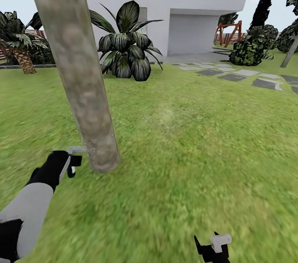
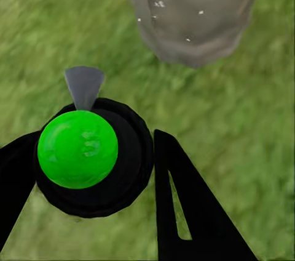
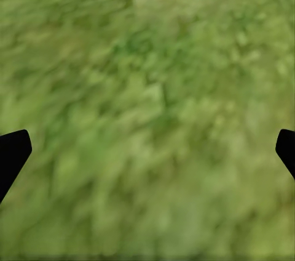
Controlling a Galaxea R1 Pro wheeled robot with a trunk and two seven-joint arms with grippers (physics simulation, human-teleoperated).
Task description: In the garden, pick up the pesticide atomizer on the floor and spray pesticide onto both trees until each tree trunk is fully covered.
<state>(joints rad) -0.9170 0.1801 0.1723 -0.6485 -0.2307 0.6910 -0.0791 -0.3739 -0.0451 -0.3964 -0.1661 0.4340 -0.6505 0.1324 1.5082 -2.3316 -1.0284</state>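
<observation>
My left gripper (image 2: 86, 168) is clamped on the atomizer (image 2: 78, 150): from the wrist I see its bright green cap seated in a black collar between my two dark fingers (image 2: 190, 212), with the grey nozzle (image 2: 84, 84) sticking out ahead toward the tree trunk (image 2: 193, 12). White specks dot the bark there, so I judge spray is landing low on the trunk. From my head, the same hand (image 1: 68, 163) sits just beside the trunk's foot (image 1: 89, 101), nozzle nearly touching it. My right gripper (image 1: 213, 248) hangs low over the grass (image 1: 186, 139) with its fingers spread wide and nothing between them; its wrist camera looks straight at lawn. The bottle feels to me like a light, rigid plastic thing, probably smooth and a little slippery, so I would keep my hold around the collar and neck under the cap, where the shape stops it sliding, not on the nozzle. The trunk is far thicker than my hand and rises out of view, so much bark remains to cover. Beyond stand a broad-leafed plant (image 1: 126, 46), a white house (image 1: 194, 2) and grey stepping stones (image 1: 231, 76).
</observation>
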